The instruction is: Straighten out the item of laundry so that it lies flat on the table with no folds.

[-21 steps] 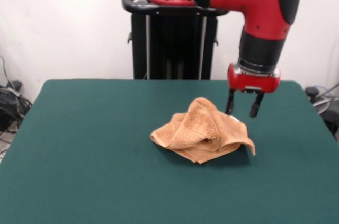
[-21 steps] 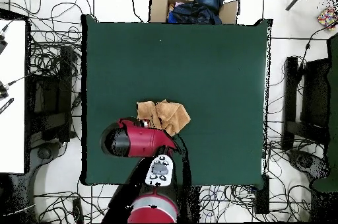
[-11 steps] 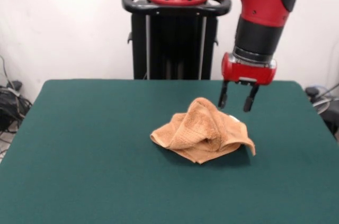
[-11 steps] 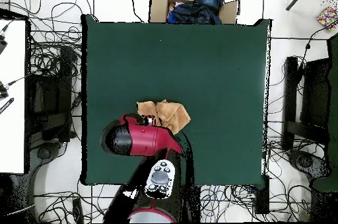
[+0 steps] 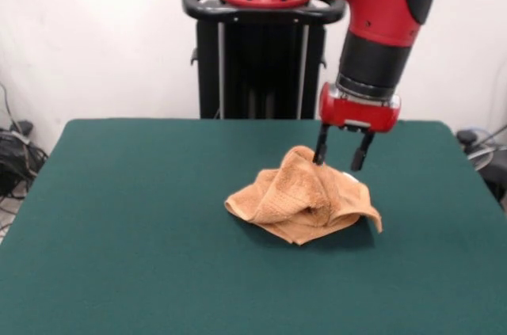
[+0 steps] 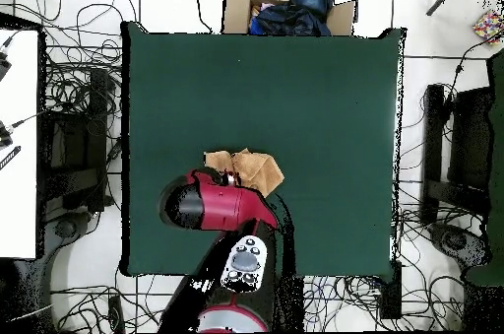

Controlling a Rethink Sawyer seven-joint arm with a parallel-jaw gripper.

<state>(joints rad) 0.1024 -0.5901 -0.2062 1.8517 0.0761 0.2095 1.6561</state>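
Orange-tan terry-cloth towel (image 5: 305, 204) sits bunched in a rumpled heap near the middle of the dark green felt-covered table (image 5: 127, 256), far from flat. The black two-fingered claw (image 5: 339, 157) hangs empty with its jaws apart above the heap's back edge, so this looks like the approach to a grasp. Next it needs to descend, pinch an outer fold and draw it outward.

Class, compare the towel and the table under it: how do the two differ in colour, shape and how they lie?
The towel is orange-tan; the table is dark green. The towel is small and bunched into a rumpled heap with raised folds; the table is far larger, rectangular and flat. Both show a soft cloth surface.
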